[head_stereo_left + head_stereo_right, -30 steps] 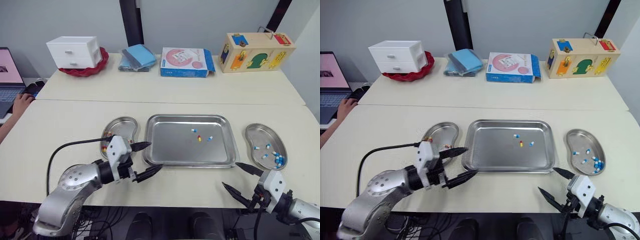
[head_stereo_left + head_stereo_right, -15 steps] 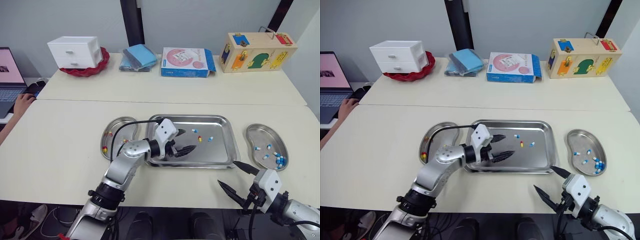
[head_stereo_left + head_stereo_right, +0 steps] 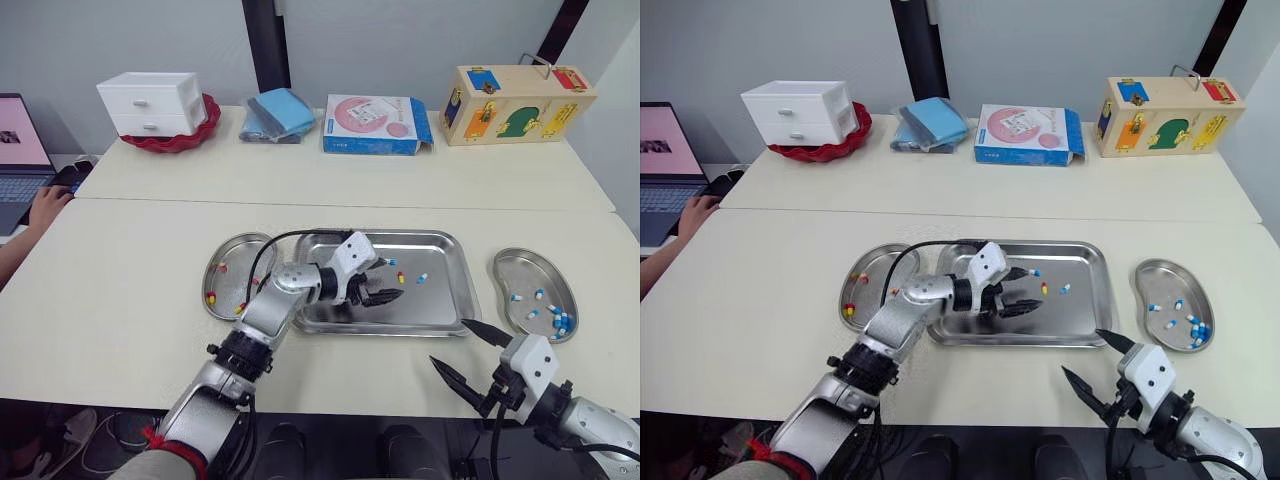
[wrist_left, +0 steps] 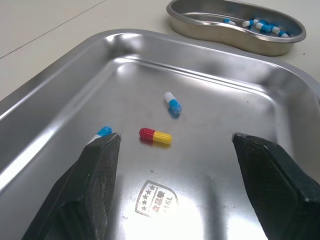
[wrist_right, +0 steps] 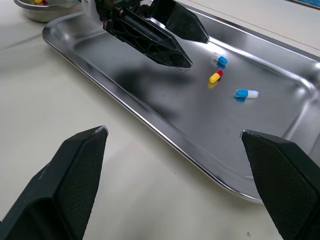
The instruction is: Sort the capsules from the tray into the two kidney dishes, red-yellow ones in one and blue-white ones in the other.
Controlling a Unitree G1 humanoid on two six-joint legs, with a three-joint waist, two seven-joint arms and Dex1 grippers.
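Note:
The steel tray (image 3: 440,310) lies mid-table and holds one red-yellow capsule (image 3: 400,277) and two blue-white capsules (image 3: 421,277) (image 3: 388,261). My left gripper (image 3: 389,278) hangs open low over the tray, its fingertips just short of the red-yellow capsule (image 4: 155,135); one blue-white capsule (image 4: 101,133) lies by a fingertip. The left kidney dish (image 3: 232,262) holds red-yellow capsules, and the right kidney dish (image 3: 520,268) holds blue-white ones. My right gripper (image 3: 449,341) is open and holds nothing, over the table's front part, below the tray's right corner.
On the far table stand a white drawer box (image 3: 152,102) in a red bowl, a folded blue cloth (image 3: 274,113), a flat carton (image 3: 372,124) and a wooden toy box (image 3: 517,103). A laptop (image 3: 18,160) and a person's hand (image 3: 45,207) are at the left edge.
My left arm has swung from the table's front edge by the left dish into the tray, and is still moving, its open fingertips just short of the red-yellow capsule. The right gripper has barely shifted.

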